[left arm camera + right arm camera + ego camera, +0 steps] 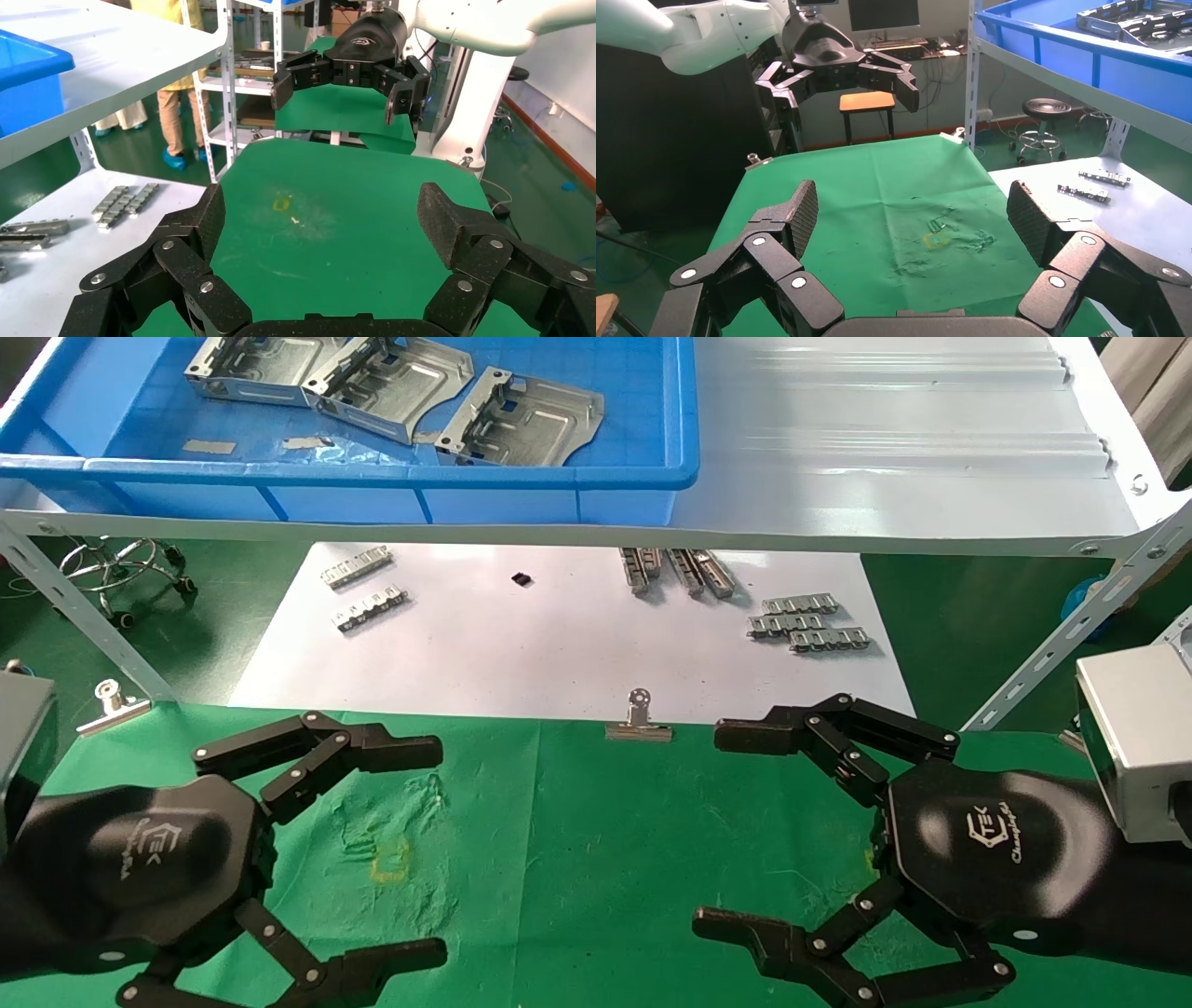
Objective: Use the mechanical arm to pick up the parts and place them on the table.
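Note:
Three flat silver sheet-metal parts point(518, 419) lie in the blue tray point(652, 477) on the upper shelf, far from both grippers. The green cloth table point(596, 840) lies below, with a faint yellow square mark point(391, 868). My left gripper point(438, 850) is open and empty over the table's left side. My right gripper point(712, 831) is open and empty over the table's right side. The two face each other across the cloth. The left wrist view shows the right gripper point(337, 88) far off; the right wrist view shows the left gripper point(842, 84).
A white sheet point(559, 635) behind the cloth carries small ridged silver strips point(808, 624) and a small black bit point(521, 579). Binder clips point(639, 721) hold the cloth's far edge. The white shelf point(885, 477) overhangs the sheet on slanted metal struts point(1071, 626). A stool point(121, 565) stands at the back left.

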You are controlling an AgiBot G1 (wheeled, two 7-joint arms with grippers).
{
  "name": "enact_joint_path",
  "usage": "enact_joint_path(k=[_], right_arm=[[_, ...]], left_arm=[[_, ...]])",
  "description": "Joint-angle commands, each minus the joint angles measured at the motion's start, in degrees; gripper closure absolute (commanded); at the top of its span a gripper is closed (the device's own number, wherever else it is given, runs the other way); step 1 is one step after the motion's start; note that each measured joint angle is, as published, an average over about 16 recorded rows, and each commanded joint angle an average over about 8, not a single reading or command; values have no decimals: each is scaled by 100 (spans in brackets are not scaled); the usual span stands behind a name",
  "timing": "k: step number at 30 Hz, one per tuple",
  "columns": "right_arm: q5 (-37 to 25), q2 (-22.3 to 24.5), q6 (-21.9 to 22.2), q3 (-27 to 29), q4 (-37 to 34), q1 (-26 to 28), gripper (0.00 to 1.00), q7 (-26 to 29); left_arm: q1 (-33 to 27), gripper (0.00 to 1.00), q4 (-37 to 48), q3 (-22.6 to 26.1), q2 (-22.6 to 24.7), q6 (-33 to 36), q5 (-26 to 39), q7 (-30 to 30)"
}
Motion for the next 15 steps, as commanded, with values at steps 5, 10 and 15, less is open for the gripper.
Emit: enact_joint_path(k=[5,10,15], right_arm=[[0,0,0,0,0,0,0,0],[0,0,0,0,0,0,0,0],[0,0,0,0,0,0,9,0]], left_arm=[[0,0,0,0,0,0,0,0],[0,0,0,0,0,0,0,0],[0,0,0,0,0,0,0,0]])
